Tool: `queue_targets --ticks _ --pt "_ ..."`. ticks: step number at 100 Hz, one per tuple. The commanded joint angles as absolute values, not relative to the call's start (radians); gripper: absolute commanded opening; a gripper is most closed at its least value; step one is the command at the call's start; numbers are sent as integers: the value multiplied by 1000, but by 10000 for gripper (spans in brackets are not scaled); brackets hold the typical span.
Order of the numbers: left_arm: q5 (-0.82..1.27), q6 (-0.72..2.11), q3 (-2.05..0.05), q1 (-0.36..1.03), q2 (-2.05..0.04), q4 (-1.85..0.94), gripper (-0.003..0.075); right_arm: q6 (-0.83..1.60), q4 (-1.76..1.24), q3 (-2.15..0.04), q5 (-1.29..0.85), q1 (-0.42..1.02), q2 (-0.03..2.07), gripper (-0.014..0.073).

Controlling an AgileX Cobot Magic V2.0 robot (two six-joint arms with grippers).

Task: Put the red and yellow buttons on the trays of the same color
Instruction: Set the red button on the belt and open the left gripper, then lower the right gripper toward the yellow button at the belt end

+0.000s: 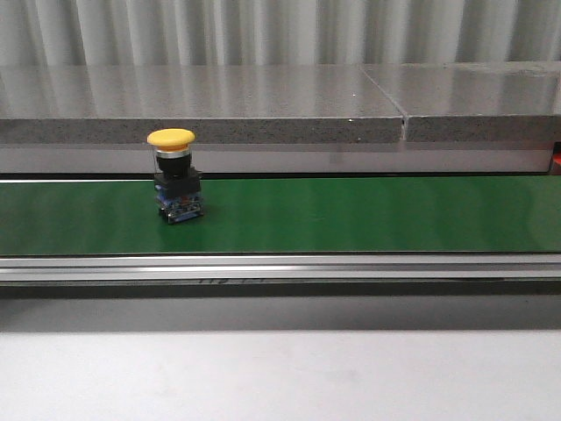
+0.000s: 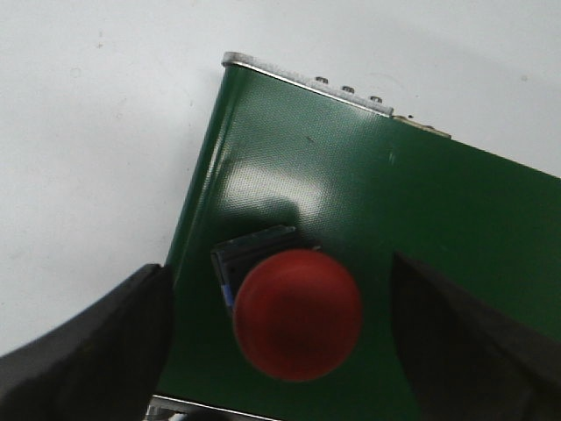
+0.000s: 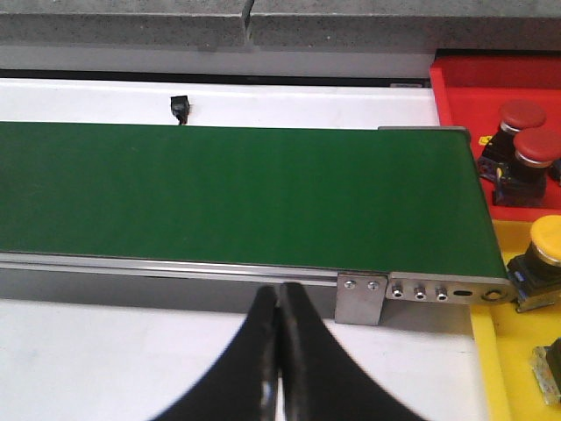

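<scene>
A yellow button (image 1: 173, 174) stands upright on the green belt (image 1: 351, 215), left of the middle in the front view. In the left wrist view a red button (image 2: 296, 312) stands on the belt near its end, between the fingers of my left gripper (image 2: 285, 338), which is open and not touching it. My right gripper (image 3: 280, 351) is shut with nothing in it, over the white table in front of the belt. Beyond the belt's end, the red tray (image 3: 456, 83) holds two red buttons (image 3: 524, 140) and the yellow tray (image 3: 504, 351) holds a yellow button (image 3: 548, 254).
A grey stone ledge (image 1: 263, 105) runs behind the belt. An aluminium rail (image 1: 280, 267) edges its front. A small black sensor (image 3: 180, 107) sits on the white table behind the belt.
</scene>
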State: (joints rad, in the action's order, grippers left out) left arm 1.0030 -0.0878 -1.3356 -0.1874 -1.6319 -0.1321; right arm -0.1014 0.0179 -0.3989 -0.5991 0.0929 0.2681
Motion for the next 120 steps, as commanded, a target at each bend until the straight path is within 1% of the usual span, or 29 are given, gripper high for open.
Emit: queue_targets --ticks 1,12,19,23,28,33,38,40,45,47,50,52,65,84,107,120 --pt "957 -85 -1364 -180 -1580 -156 535 -96 24 -424 -520 96 274 -67" --pt "919 -44 -1364 -150 -1530 -157 522 -96 24 -424 -520 96 274 -67" --pt "891 -9 -1364 -121 -1487 -157 501 -96 24 -424 -520 96 274 -67" --pt "878 9 -1364 -104 -1461 -157 477 -96 24 -424 -520 96 274 -67" --pt "866 31 -1364 -83 -1431 -157 429 -96 24 -424 -520 96 274 -67" --pt "864 58 -1362 -59 -1403 -157 358 -96 24 -424 -520 96 274 -67" --pt "862 72 -1358 -35 -1375 -157 249 -96 24 -424 -520 96 274 -67" --pt "862 74 -1356 -25 -1363 -157 218 -96 24 -424 -520 96 274 -67" --pt "860 78 -1344 -2 -1333 -157 101 -96 24 -424 -520 96 274 -67" --pt "857 84 -1337 8 -1321 -157 73 -96 24 -424 -520 96 274 -67" --pt "849 96 -1327 21 -1299 -157 6 -96 24 -424 -520 96 274 -67" --pt "842 105 -1319 31 -1290 -157 -21 -96 24 -424 -520 96 274 -67" --pt "790 136 -1249 85 -1200 -157 -20 -96 24 -424 -520 96 274 -67" --pt "707 136 -1104 125 -1049 -157 -20 -96 24 -424 -520 96 274 -67" --pt "684 171 -925 139 -845 -179 -20 -96 24 -424 -520 96 274 -67" --pt "684 171 -836 139 -712 -183 -20 -96 86 -424 -520 96 274 -67"
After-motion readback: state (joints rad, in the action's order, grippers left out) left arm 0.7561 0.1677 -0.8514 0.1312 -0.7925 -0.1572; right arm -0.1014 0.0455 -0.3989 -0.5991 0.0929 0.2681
